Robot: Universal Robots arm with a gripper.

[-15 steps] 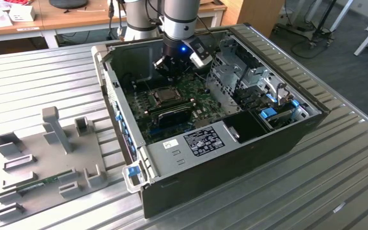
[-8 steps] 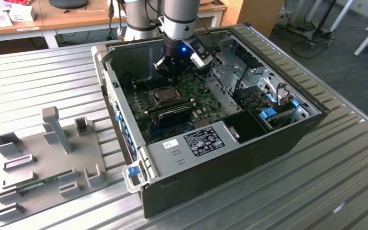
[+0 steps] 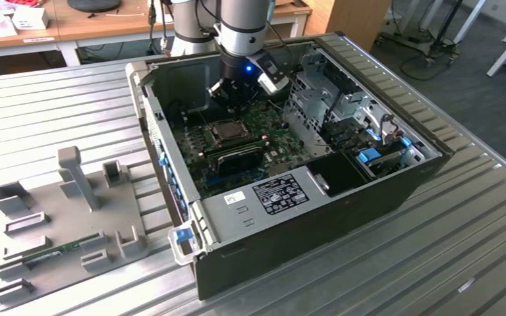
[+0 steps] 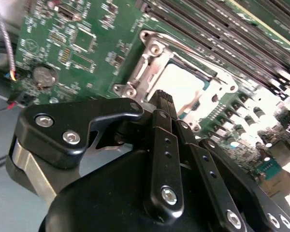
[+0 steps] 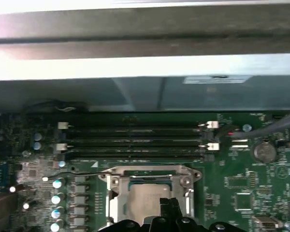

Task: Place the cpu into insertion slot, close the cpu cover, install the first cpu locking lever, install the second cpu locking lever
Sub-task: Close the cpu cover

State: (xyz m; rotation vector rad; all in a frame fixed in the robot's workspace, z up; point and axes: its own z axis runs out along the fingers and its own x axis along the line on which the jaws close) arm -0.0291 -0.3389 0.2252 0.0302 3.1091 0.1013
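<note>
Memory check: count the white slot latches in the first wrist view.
4. Two white latches at one end of the memory slots, two at the end nearer the coin cell. Others may be hidden.

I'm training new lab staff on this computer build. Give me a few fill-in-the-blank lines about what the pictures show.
1. The grey chip rests on the ____ circuit board.
2. The hinged metal cover over the chip is ____, not open.
3. The gripper reaches into the open computer ____.

Missing words: green; closed; case.
</note>
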